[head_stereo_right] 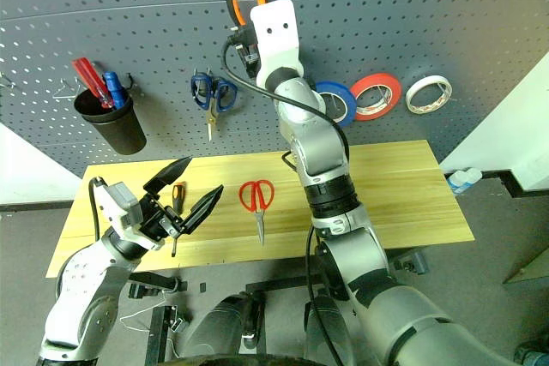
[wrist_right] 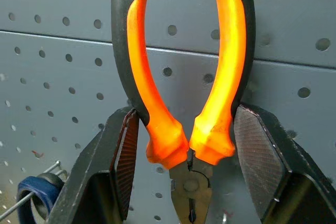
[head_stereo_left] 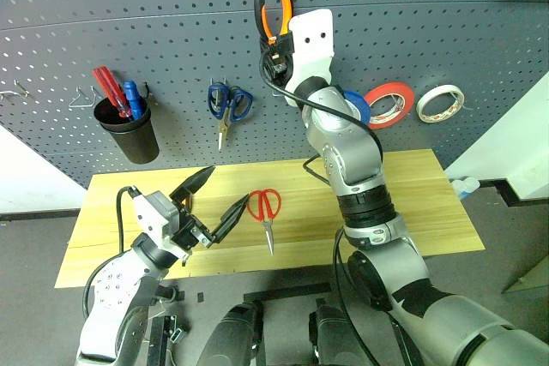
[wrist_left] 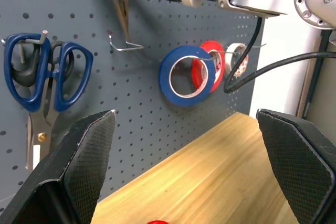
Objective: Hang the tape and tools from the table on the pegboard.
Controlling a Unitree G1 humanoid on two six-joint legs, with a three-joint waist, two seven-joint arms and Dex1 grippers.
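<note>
My right gripper is raised against the dark pegboard, shut on the orange-and-black pliers. The pliers' handles point up and their nose hangs near a wire hook. The blue tape hangs on a peg beside my right arm. Red-handled scissors lie flat at the middle of the wooden table. A small orange-handled screwdriver lies on the table beside my left gripper. That gripper is open and holds nothing, well above the table's left part.
Blue-handled scissors hang left of the pliers. A black cup with red and blue handles hangs further left, beside bare wire hooks. A red roll and a white roll hang right of the blue tape.
</note>
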